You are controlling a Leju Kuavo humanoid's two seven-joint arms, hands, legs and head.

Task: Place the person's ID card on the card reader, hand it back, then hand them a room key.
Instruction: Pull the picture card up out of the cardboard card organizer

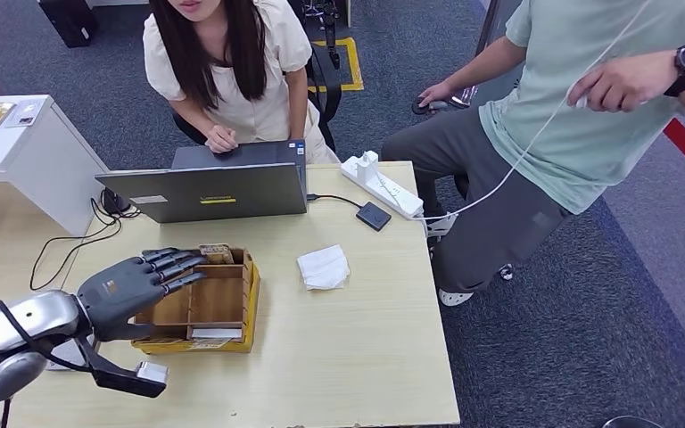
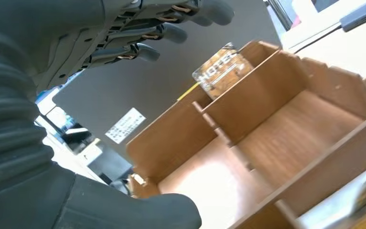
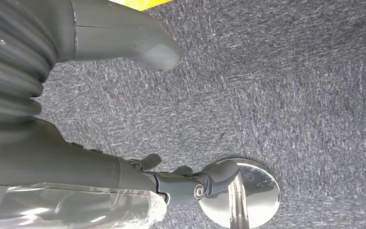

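My left hand [image 1: 132, 290] hovers over the left side of a wooden organiser box [image 1: 232, 308] on the table, fingers stretched out and apart, holding nothing. A brown patterned room key card [image 1: 217, 254] stands upright in the box's far compartment, just beyond the fingertips. In the left wrist view the same card [image 2: 221, 69] pokes up behind a divider, apart from my fingers [image 2: 164, 32]. The small black card reader [image 1: 373, 215] lies on the table to the right of the laptop. My right hand [image 3: 52, 157] hangs above grey carpet with nothing in it.
An open grey laptop [image 1: 214, 189] stands behind the box, with a person in a cream top leaning over it. A white tissue [image 1: 324, 267] and a white power strip [image 1: 382, 184] lie to the right. A seated person in green [image 1: 580, 107] holds a white cable.
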